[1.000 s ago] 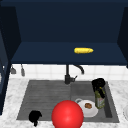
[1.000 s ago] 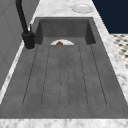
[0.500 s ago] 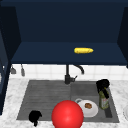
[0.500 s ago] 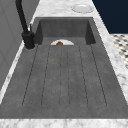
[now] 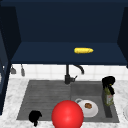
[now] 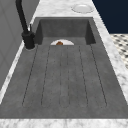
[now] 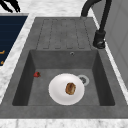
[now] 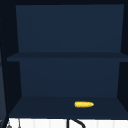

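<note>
Nearest the camera in the front view hangs a red ball, over the front edge of the sink, between my two hands. My left robot hand hovers at the near-left corner of the drainboard, well left of the ball; it is a dark shape and I cannot tell whether its fingers are released or clenched. From the right side, the black fingers at the far corner over the counter look like that same hand.

A little farther back, in the basin, lies a white plate with a brown bit of food on it, just right of the ball. From the right side the plate sits mid-basin beside the drain, with a small red thing near the basin's outer wall.

Farther still, my right robot hand sits on top of an olive-green bottle that hangs upright in the air in front of the basin's right edge. The bottle lies straight below this hand, its long axis vertical, and this hand is far the nearer to it. The fingers seem wrapped over the neck, grasping it, though the dark shape leaves that a judgement.

Behind stands the black faucet, and above it the cabinet shelf carries a yellow corn cob, lying left to right.
</note>
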`<state>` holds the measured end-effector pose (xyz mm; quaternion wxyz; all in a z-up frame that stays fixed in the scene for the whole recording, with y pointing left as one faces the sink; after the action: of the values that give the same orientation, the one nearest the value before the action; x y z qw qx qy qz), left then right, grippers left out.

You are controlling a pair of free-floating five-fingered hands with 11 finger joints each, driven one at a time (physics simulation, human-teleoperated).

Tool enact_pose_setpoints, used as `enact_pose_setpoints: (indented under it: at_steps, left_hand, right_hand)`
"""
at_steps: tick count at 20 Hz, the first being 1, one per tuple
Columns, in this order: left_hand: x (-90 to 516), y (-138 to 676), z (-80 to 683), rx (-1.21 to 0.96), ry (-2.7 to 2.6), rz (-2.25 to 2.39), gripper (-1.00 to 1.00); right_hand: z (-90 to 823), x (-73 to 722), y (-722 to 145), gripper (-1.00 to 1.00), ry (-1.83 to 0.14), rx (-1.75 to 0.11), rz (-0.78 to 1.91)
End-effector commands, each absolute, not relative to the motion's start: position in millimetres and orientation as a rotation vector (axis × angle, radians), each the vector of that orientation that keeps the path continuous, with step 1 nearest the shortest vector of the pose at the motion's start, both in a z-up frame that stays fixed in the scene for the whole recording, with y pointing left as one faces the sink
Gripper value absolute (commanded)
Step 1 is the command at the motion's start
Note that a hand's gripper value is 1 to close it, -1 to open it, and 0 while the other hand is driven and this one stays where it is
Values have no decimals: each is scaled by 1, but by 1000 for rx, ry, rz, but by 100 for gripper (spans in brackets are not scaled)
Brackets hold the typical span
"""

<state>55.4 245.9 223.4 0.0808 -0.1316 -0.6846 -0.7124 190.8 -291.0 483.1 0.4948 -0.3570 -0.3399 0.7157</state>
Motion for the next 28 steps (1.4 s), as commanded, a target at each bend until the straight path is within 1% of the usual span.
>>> enact_pose_setpoints:
  at_steps: [1, 12, 21, 28]
  left_hand:
    - [55, 246, 223, -393, -2047, -2130, 0]
    - [55, 246, 223, -393, -2047, -2130, 0]
    - [55, 246, 223, -393, -2047, -2130, 0]
    - [55, 246, 223, -393, -2047, -2130, 0]
  right_hand:
    - [483, 207, -310, 100, -827, -879, 1687]
    - [464, 255, -361, 100, -859, -873, 1674]
    - [416, 300, -402, 100, -865, -871, 1661]
    - [384, 320, -435, 100, -839, -886, 1659]
